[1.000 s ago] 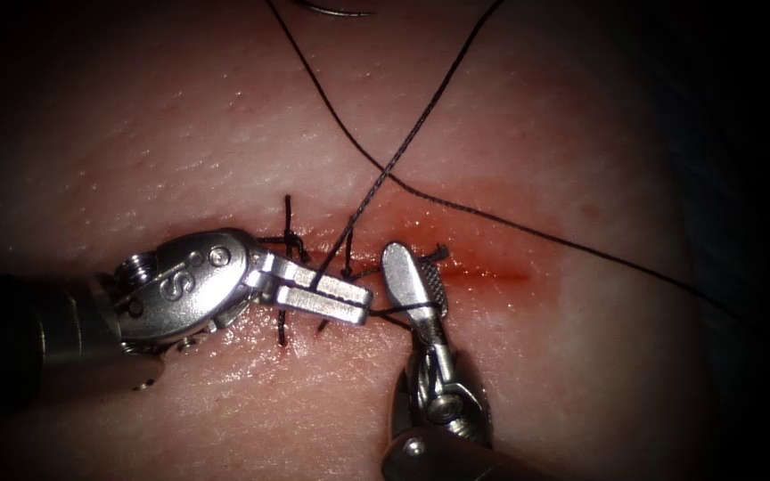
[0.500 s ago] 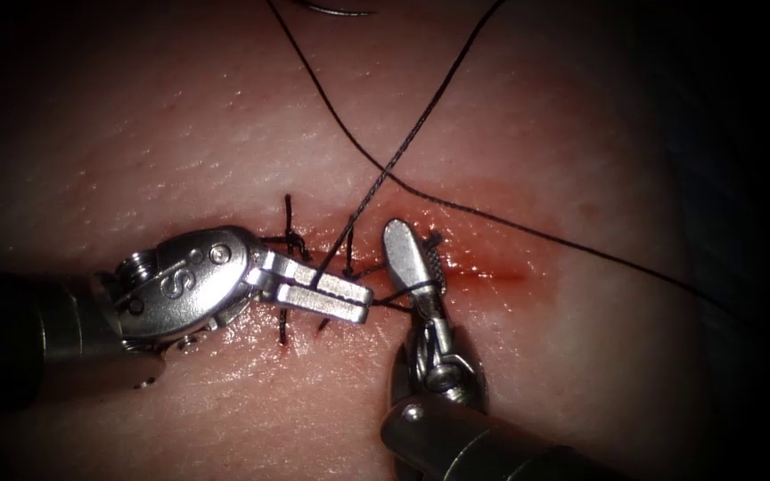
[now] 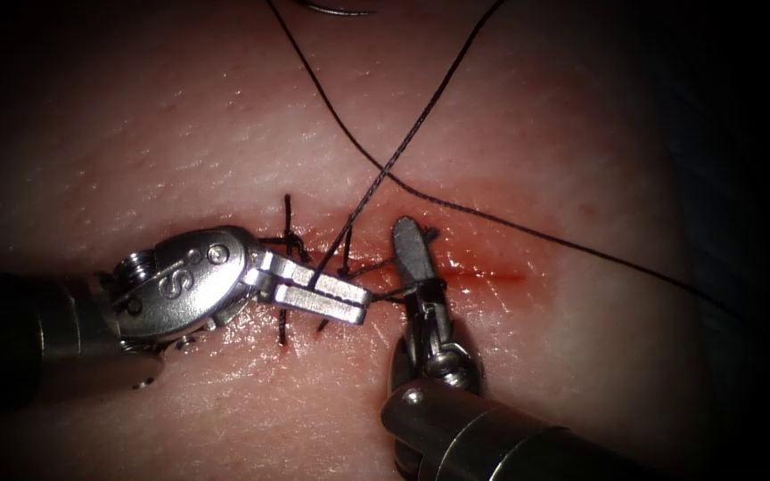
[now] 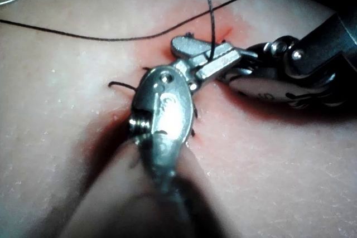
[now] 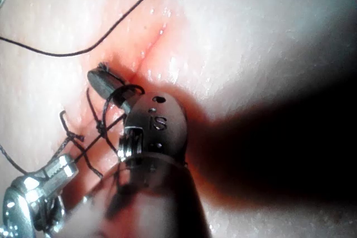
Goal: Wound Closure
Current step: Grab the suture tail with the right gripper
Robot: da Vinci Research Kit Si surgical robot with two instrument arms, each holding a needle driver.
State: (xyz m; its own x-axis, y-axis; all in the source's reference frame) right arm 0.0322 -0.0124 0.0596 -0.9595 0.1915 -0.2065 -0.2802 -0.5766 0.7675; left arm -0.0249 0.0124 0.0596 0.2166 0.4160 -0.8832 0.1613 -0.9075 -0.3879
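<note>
The tissue (image 3: 536, 134) has a red cut (image 3: 487, 273) running across, with dark stitches (image 3: 287, 239) over its left part. My left tool (image 3: 363, 301) lies along the cut, jaws shut on the long thread (image 3: 421, 116), which rises to the upper right; the same grip shows close up in the left wrist view (image 4: 220, 62). My right tool (image 3: 403, 230) points up just right of it, jaws shut on a short thread end (image 3: 430, 233) with a loop of thread around them (image 5: 100, 82). The needle (image 3: 340, 11) lies free on the tissue at the far edge.
A second strand (image 3: 581, 249) runs from the top across the tissue to the right. Red fluid (image 3: 456, 209) stains the skin around the cut. The left tool's jaw tips lie close beside the right tool's jaws.
The right tool's jaws, open around the short thread end before, have closed on it. Its shaft has come further into view from below. The left tool has stayed put.
</note>
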